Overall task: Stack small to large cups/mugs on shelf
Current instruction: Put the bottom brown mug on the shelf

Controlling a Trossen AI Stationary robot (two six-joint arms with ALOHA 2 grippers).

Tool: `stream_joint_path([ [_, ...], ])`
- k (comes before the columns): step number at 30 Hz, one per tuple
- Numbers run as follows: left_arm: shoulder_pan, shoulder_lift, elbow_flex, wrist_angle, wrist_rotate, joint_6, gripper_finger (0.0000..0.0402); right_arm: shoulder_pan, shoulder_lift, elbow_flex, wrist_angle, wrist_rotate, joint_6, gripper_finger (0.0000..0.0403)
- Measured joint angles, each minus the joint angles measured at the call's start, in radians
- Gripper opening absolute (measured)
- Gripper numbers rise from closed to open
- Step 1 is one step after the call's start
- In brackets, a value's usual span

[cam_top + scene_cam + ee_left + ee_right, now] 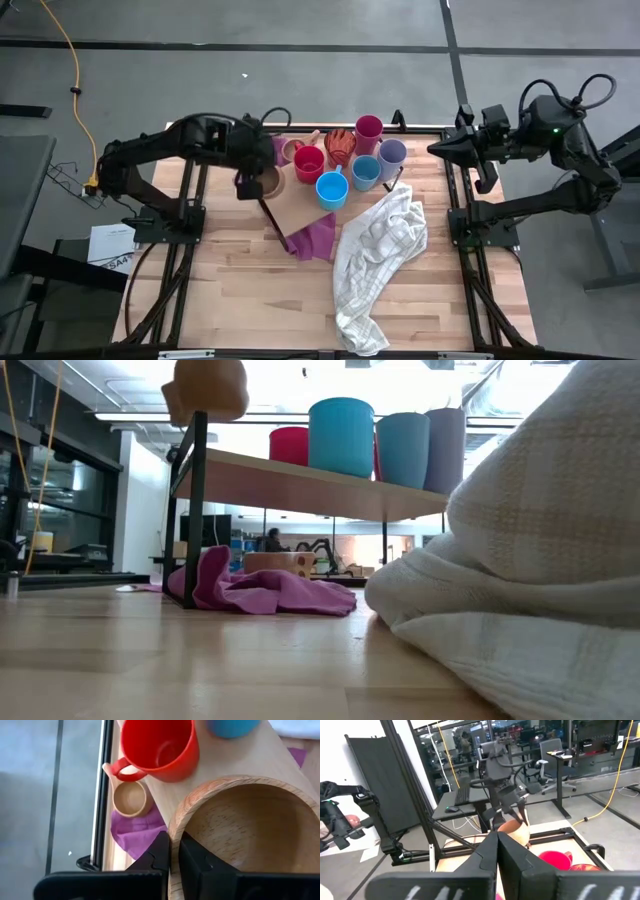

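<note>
My left gripper is shut on a large tan cup, held above the left end of the shelf. In the low view the cup hangs clear over the board. On the shelf stand a red mug, two blue cups, a lavender tumbler, a magenta tumbler and a reddish handled mug. A small tan handled cup sits on purple cloth beside the board. My right gripper waits shut, raised at the table's right edge. My left gripper pinches the tan cup's rim on the side toward the table's left, one finger inside the cup and the other outside its wall. The fingers slant down from the left. The cup is lifted clear of the shelf, its mouth facing up.
A purple cloth lies under and in front of the shelf. A white checked towel sprawls over the table's middle right, down to the near edge. Bare wood shows at the near left.
</note>
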Motion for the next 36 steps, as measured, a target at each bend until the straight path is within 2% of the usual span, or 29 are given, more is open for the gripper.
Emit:
stream_joint_path([
  [11,0.105,0.002,-0.074,0.106,0.123,0.08,0.0004,0.0,0.0,0.0,0.0,0.0,0.0,0.0],
  [24,0.132,0.002,-0.2,0.204,0.139,0.123,0.0004,0.0,-0.001,0.0,0.0,0.0,0.0,0.0],
  [36,0.205,0.001,-0.239,0.231,0.18,0.152,0.0004,0.0,-0.001,0.0,0.0,0.0,0.003,0.0],
])
